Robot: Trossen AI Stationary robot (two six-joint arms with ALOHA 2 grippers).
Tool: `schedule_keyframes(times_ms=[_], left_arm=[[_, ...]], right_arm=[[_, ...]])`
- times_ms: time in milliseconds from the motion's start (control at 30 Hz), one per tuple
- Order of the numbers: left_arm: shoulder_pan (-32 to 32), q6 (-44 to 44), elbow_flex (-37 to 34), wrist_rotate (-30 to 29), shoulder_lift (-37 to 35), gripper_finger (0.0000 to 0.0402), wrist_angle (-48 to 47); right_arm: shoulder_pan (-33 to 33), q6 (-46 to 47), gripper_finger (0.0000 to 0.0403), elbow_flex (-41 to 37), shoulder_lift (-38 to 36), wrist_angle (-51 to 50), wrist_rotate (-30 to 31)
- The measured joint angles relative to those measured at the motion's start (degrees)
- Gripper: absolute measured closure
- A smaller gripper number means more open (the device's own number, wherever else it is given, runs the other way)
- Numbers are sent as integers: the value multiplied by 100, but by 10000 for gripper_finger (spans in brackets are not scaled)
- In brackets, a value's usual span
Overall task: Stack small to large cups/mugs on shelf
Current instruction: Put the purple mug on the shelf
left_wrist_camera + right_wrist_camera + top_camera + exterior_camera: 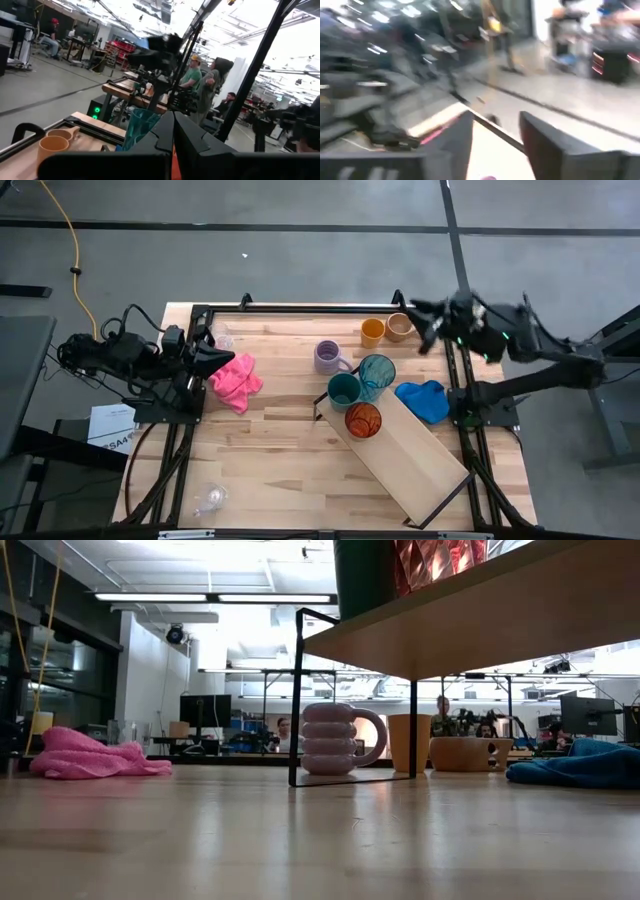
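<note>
The shelf (410, 455) lies slantwise across the table's right half, raised on its black frame (297, 700). On its far end stand a green cup (344, 390), a teal tumbler (377, 375) and an orange-red cup (363, 420). A purple mug (328, 357), an orange mug (373, 332) and a tan mug (400, 327) stand on the tabletop behind it. A clear glass (210, 500) lies near the front left corner. My left gripper (215, 360) is shut at the left edge, beside the pink cloth. My right gripper (425, 325) is open and empty, up in the air by the tan mug.
A pink cloth (235, 380) lies at the table's left, a blue cloth (423, 400) at its right beside the shelf. The near left part of the tabletop (270, 470) is bare wood but for the clear glass. People stand and sit in the room beyond the table.
</note>
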Motion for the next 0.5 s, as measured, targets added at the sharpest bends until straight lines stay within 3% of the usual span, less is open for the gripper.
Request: schedule_keyframes(times_ms=[67, 167, 367, 500], left_arm=[[0, 0, 1, -1, 0, 401, -14], [1, 0, 2, -1, 0, 401, -54], [0, -19, 2, 9, 0, 401, -59], [-1, -20, 2, 102, 0, 401, -62]], right_arm=[[-659, 386, 199, 566, 391, -806, -505], [-1670, 809, 165, 1173, 999, -1720, -1748], [-2957, 956, 156, 1516, 2225, -2246, -4357], [-3175, 1184, 155, 1518, 2891, -2230, -4863]])
